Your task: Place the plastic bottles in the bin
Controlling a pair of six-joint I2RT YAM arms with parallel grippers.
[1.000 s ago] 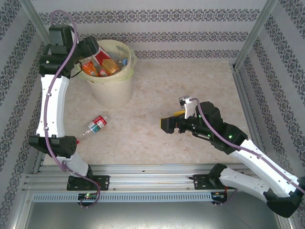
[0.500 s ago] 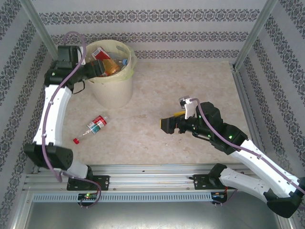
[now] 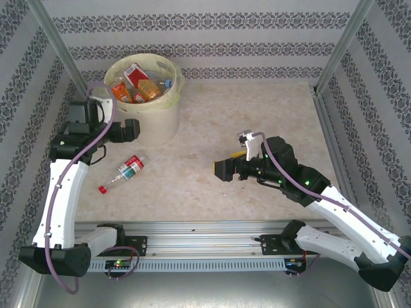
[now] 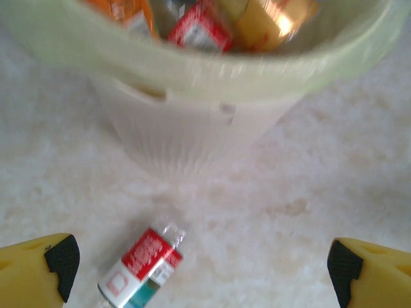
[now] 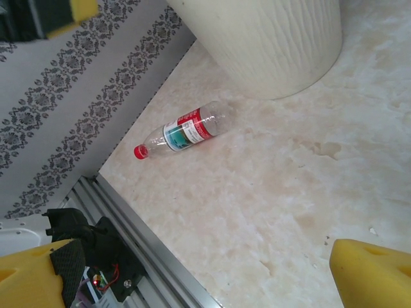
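L gripper (image 3: pixel 131 131): jaws spread wide, nothing in them. 1 s back it was up at the bin (image 3: pixel 154 125) rim w/ jaws narrower. Since then it opened fully and the arm pulled back + down; it now hangs just beside the bin's near-left wall. Reads as drop done: the binned bottles (image 3: pixel 138 86) are piled inside, red label on top.

Last bottle (image 3: pixel 128 168) hasn't moved. It's on its side on the table (image 3: pixel 257 115), red/teal label, red cap toward the near-left. It's near the bin base, not touching, and in L wrist view sits just ahead of the fingers.

R gripper (image 3: pixel 221 170): also spread + empty, mid-table, barely shifted, well apart from the bottle.

My read: one pick left, L better placed. Round body, may roll when pinched.
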